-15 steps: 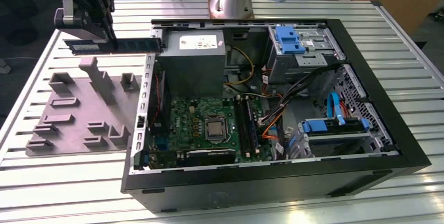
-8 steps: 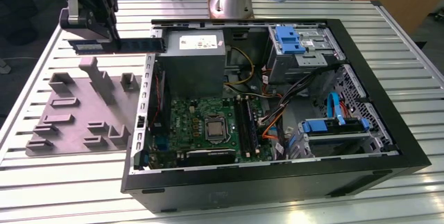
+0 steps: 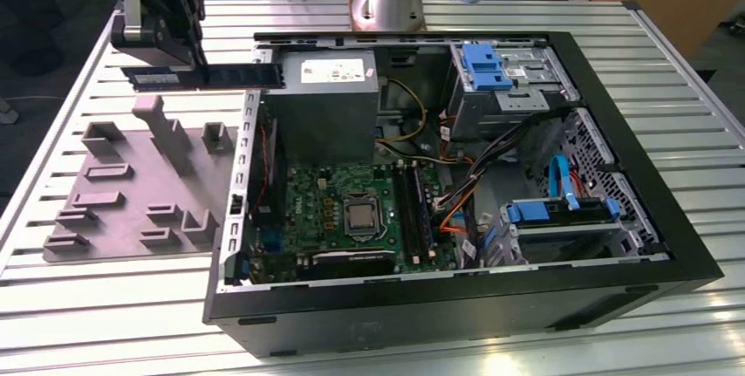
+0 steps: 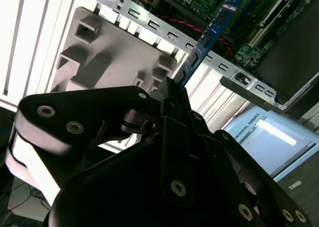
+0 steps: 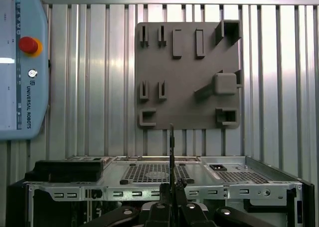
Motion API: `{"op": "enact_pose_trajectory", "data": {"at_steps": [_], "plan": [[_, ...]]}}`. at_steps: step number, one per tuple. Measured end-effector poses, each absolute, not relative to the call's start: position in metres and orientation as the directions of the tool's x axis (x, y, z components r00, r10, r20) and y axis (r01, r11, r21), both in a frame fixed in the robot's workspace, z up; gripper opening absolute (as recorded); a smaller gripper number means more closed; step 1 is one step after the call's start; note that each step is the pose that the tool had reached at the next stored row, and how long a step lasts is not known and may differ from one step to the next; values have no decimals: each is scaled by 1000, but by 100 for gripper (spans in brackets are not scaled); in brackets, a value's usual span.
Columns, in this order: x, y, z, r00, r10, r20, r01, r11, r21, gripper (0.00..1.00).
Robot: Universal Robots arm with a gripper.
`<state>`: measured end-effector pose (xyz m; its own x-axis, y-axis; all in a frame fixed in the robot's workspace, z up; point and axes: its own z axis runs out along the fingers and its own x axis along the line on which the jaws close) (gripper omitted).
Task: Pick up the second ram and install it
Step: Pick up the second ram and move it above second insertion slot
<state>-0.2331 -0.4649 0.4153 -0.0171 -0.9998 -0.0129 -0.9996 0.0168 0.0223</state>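
My claw is clamped on the second ram, holding it level in the air at the far side, toward the exterior view's left, just beyond the grey moulded fixture plate. Below lies the ribbed aluminium table, carrying the open black steel computer case with its green motherboard. The second ram is a long, thin, flat stick, a dark board with a pale label.

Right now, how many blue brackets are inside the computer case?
2: far blue bracket near the arm's base; near blue bracket at the exterior view's right. Others possibly hidden.
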Motion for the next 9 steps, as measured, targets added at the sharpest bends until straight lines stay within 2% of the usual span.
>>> {"op": "enact_pose_trajectory", "data": {"at_steps": [9], "plan": [[-228,-465,415,-17,-1000,-13,-1000,17,22,14]]}}
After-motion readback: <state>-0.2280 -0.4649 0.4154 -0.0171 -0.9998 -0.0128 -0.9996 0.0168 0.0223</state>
